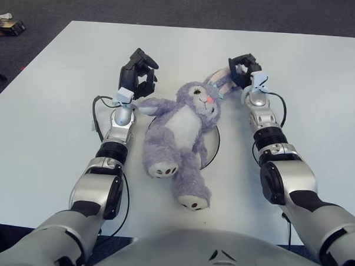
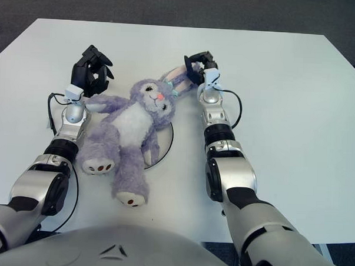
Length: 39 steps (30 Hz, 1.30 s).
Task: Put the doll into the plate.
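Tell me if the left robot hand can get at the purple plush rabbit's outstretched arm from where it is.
Probably yes. The left robot hand shows right beside the purple plush rabbit's outstretched arm, fingers relaxed and holding nothing, with nothing between them. The right robot hand is off by the rabbit's ear, out of the way.

Purple doll (image 1: 180,130) supine, covering plate (image 1: 213,147)

white table (image 1: 321,74) on dark carpet (image 1: 171,6); small brown object (image 1: 8,25) on floor, far left
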### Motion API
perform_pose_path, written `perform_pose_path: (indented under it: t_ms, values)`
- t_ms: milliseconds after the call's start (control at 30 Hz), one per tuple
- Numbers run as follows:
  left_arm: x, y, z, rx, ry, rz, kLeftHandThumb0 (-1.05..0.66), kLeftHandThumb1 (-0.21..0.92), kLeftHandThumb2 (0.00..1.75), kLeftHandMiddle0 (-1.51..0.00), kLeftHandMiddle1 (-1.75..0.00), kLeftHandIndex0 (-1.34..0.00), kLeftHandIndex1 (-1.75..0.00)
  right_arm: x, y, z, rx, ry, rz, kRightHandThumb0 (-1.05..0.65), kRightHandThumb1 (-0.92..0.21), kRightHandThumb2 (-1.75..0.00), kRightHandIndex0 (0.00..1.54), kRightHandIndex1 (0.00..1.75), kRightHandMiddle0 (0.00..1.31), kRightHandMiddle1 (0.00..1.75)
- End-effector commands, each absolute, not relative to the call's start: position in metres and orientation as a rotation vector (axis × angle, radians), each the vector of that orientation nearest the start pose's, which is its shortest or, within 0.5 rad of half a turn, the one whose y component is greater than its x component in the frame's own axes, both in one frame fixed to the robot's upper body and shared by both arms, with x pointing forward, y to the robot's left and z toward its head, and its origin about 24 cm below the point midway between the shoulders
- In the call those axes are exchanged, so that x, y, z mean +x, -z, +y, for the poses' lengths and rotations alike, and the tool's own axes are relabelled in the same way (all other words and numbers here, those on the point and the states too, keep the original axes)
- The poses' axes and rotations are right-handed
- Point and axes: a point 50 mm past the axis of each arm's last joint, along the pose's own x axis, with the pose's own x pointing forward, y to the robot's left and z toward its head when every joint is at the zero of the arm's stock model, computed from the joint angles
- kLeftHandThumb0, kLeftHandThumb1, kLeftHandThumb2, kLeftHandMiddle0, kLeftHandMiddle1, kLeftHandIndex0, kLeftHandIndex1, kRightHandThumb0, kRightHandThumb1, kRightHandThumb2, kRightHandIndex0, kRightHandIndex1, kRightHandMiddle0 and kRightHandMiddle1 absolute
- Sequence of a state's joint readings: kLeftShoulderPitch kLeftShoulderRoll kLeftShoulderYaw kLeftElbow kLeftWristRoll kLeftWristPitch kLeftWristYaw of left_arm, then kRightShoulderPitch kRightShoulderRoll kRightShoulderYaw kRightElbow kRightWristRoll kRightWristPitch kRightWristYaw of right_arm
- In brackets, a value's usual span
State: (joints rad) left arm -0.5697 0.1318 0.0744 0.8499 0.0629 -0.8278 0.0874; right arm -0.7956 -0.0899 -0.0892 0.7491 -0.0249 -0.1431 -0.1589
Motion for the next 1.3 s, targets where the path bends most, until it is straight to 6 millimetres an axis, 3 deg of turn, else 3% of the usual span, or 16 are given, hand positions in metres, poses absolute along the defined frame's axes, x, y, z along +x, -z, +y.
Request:
perform_pose_path:
  t_ms: [0, 133, 533, 967, 1267]
  values:
    - [0.328, -0.073, 0.158, 0.133, -0.009, -0.484, -0.32, 0.92, 0.64, -0.81, -1.75, -0.52, -1.72, 0.386, -0.147, -0.143, -0.105, 0.078, -0.226, -0.67, -0.92, -0.60, 0.48, 0.01, 0.35, 0.40]
    - [0.328, -0.073, 0.157, 0.134, -0.010, -0.484, -0.32, 0.92, 0.64, -0.81, -1.75, -0.52, -1.73, 0.383, -0.153, -0.146, -0.144, 0.077, -0.226, -0.69, -0.92, -0.64, 0.42, 0.00, 0.32, 0.27]
    - [0.329, -0.074, 0.158, 0.147, -0.015, -0.482, -0.32, 0.92, 0.64, -0.82, -1.75, -0.51, -1.75, 0.369, -0.174, -0.162, -0.259, 0.084, -0.226, -0.72, -0.92, -0.71, 0.33, 0.00, 0.30, 0.13]
    - [0.329, -0.074, 0.159, 0.151, -0.017, -0.478, -0.32, 0.92, 0.64, -0.82, -1.75, -0.51, -1.75, 0.356, -0.180, -0.180, -0.285, 0.150, -0.280, -0.73, -0.92, -0.73, 0.38, 0.02, 0.32, 0.12]
    - [0.330, -0.074, 0.159, 0.153, -0.017, -0.476, -0.32, 0.92, 0.64, -0.82, -1.75, -0.51, -1.75, 0.343, -0.160, -0.202, -0.233, 0.238, -0.335, -0.68, -0.92, -0.65, 0.55, 0.05, 0.40, 0.12]
